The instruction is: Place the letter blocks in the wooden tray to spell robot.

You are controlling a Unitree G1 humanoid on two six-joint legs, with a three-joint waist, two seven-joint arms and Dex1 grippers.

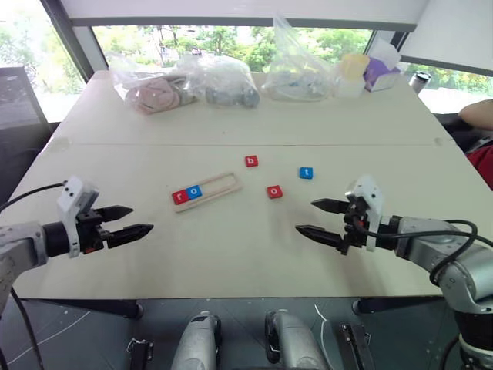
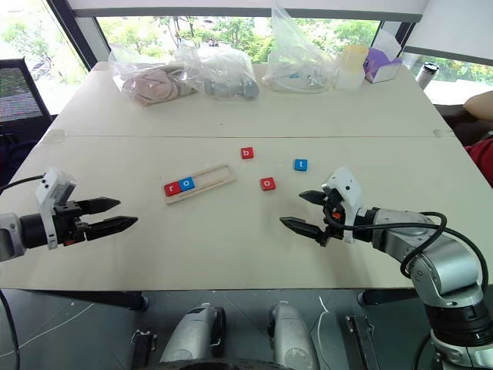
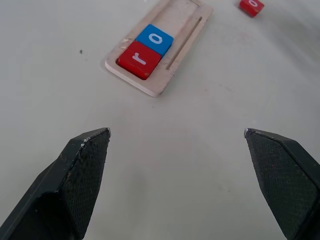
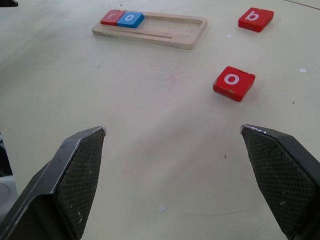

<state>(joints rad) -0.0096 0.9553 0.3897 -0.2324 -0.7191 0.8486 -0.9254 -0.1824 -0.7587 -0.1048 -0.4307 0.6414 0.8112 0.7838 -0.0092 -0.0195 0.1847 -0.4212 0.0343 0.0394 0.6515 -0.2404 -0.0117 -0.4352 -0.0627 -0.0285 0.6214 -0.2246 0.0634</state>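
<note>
The wooden tray (image 1: 208,190) lies near the table's middle, slanted, with a red r block (image 1: 179,196) and a blue o block (image 1: 194,191) side by side at its left end. Loose on the table beyond and right of it are a red b block (image 1: 251,161), a red o block (image 1: 274,192) and a blue t block (image 1: 306,173). My left gripper (image 1: 139,220) hovers open at the near left, pointing toward the tray. At the near right my right gripper (image 1: 313,218) is open too, nothing between its fingers, short of the red o block.
Several clear plastic bags (image 1: 196,81) of objects, a yellow cup (image 1: 353,73) and a purple tissue box (image 1: 381,75) line the table's far edge. A person's arm (image 1: 477,113) shows at the far right. A seam (image 1: 231,143) crosses the table behind the blocks.
</note>
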